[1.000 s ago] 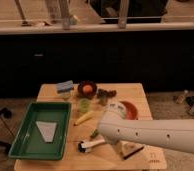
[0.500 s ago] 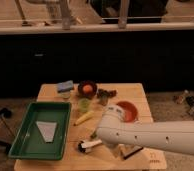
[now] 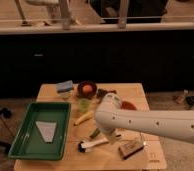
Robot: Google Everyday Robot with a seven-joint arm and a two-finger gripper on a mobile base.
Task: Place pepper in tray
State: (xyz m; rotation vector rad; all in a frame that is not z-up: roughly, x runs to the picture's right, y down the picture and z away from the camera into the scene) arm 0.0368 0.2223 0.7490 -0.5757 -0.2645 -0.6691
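Task judged as barely begun: the pepper is seen lying on the table, outside the tray, so nothing is delivered yet. The gripper is placed low over the tabletop at the end of the bulky white arm, which is reached in from the right and by which most of it is covered; open or closed cannot be told, and no grasp on the pepper can be confirmed. The pepper is found just beside the gripper, on its tray side. The tray is set well apart from the gripper, further out on that same side, with only a pale sheet seen inside. Left to do, by judgement: pepper secured, lifted, carried across to the tray, released. Other items noted: a yellowish vegetable and a light-green cup beyond the gripper, a white-handled tool nearer the camera than it, a brown block on the side away from the tray, a dark bowl and a blue sponge at the far edge. Surface: light wooden tabletop, cluttered. Room: dim, dark panelled front behind the table, pale ledge above it.
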